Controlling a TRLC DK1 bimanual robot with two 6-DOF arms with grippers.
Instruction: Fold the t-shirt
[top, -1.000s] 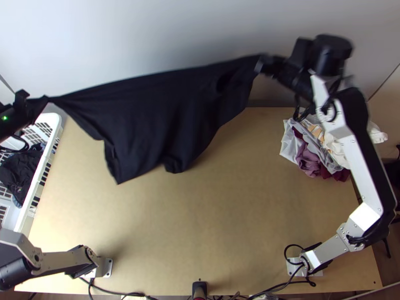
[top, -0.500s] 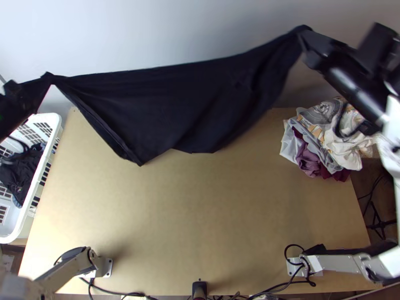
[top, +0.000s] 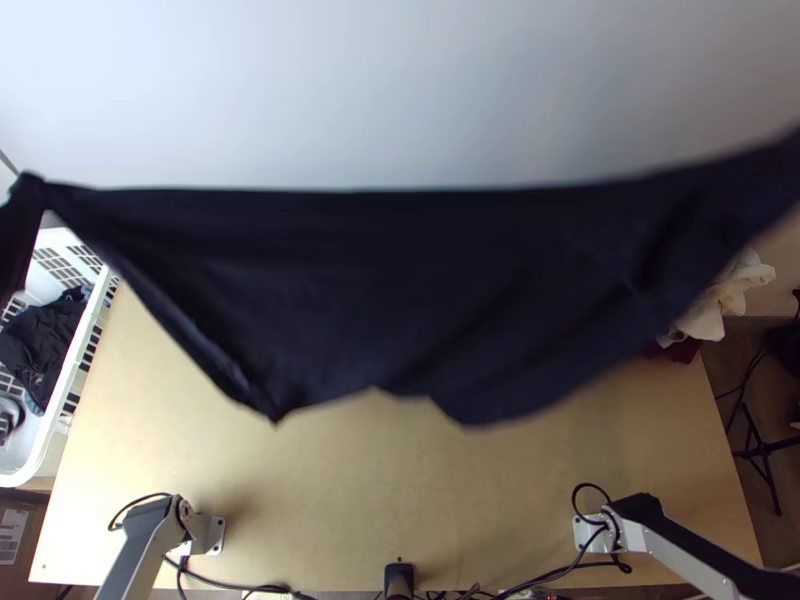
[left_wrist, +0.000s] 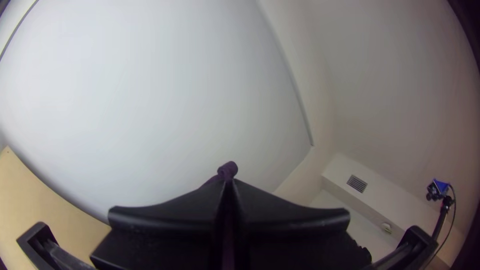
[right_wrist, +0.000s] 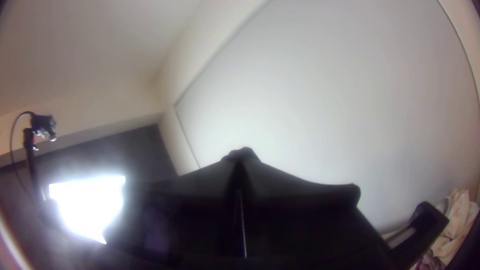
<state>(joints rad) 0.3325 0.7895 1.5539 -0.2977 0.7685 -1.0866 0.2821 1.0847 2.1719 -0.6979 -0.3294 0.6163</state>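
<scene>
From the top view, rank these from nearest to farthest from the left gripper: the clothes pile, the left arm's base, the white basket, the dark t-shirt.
1. Dark t-shirt: pinched in the left gripper.
2. White basket: beside the table, left.
3. Left arm's base: near edge, left.
4. Clothes pile: far right.

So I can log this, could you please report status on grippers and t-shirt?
Left gripper and right gripper shut on dark t-shirt. Shirt stretched between them, hanging above table. Possible obstacle: clothes pile, partly hidden behind shirt.
</scene>
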